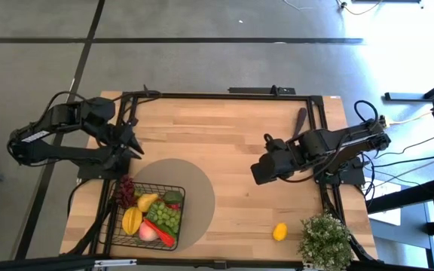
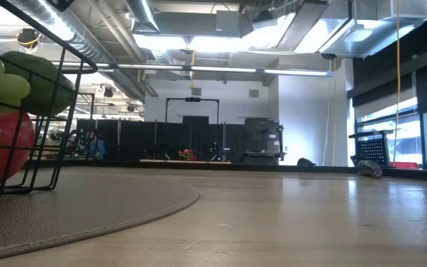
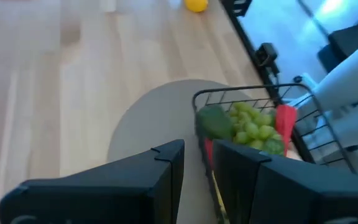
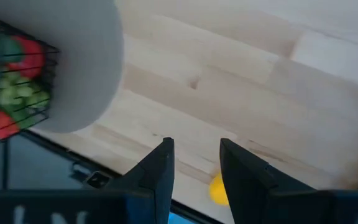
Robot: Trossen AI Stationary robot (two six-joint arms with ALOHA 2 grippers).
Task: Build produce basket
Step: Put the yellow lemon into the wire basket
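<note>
The black wire basket [image 1: 146, 214] stands on the round tan mat [image 1: 191, 188] at the table's near left. It holds produce: purple grapes, yellow fruits, green grapes [image 3: 253, 127], a red apple [image 2: 2, 144]. A yellow lemon [image 1: 279, 232] lies alone on the wood near the front edge, and also shows in the right wrist view [image 4: 219, 189]. My left gripper [image 1: 134, 143] hangs open above the table's left side, behind the basket, with nothing between its fingers [image 3: 166, 163]. My right gripper [image 1: 259, 172] hangs open over the table's right half, pointing down, behind the lemon.
A bushy green potted plant [image 1: 325, 239] stands at the near right corner, right of the lemon. A dark long object [image 1: 301, 118] lies near the far right edge. Bare wood [image 1: 224, 135] stretches between the two arms.
</note>
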